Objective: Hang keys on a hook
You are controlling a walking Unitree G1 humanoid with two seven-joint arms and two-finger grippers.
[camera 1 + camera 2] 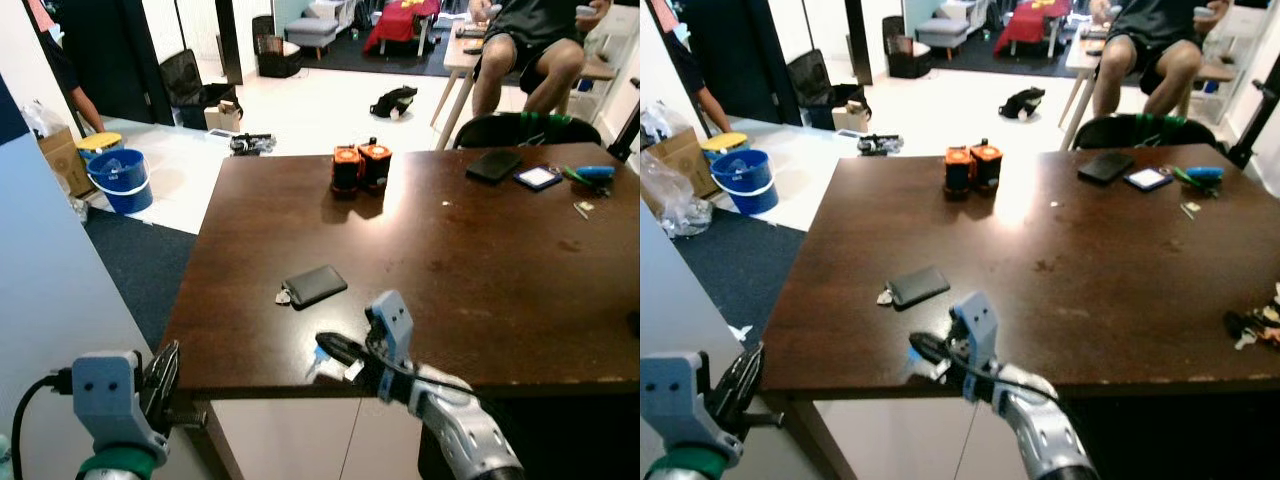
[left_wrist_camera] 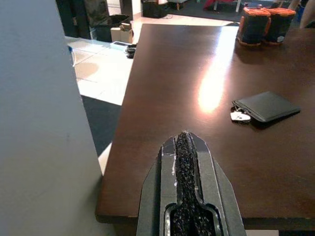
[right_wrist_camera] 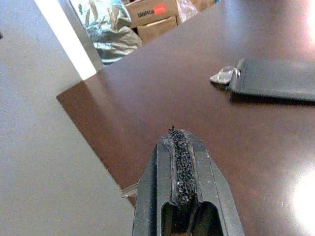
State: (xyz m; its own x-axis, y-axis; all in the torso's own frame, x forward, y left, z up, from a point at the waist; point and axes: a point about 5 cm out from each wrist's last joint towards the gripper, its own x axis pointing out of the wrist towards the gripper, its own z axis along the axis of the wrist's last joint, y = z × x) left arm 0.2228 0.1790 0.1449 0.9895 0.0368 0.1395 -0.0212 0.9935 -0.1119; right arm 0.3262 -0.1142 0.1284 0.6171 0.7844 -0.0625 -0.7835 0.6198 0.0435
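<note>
A flat black key case with a silver key at its end lies on the dark brown table, near the front left. My right gripper is shut and empty, low over the table's front edge, a short way in front of the case. In the right wrist view its closed fingers point past the key toward the table's left edge. My left gripper is shut, held above and outside the table's front left corner. The left wrist view has the case ahead to one side.
Two orange-topped black cylinders stand mid-table at the back. A black phone, a small card and pens lie far right. Another key bunch lies at the right edge. A pale wall panel stands left. A person sits behind.
</note>
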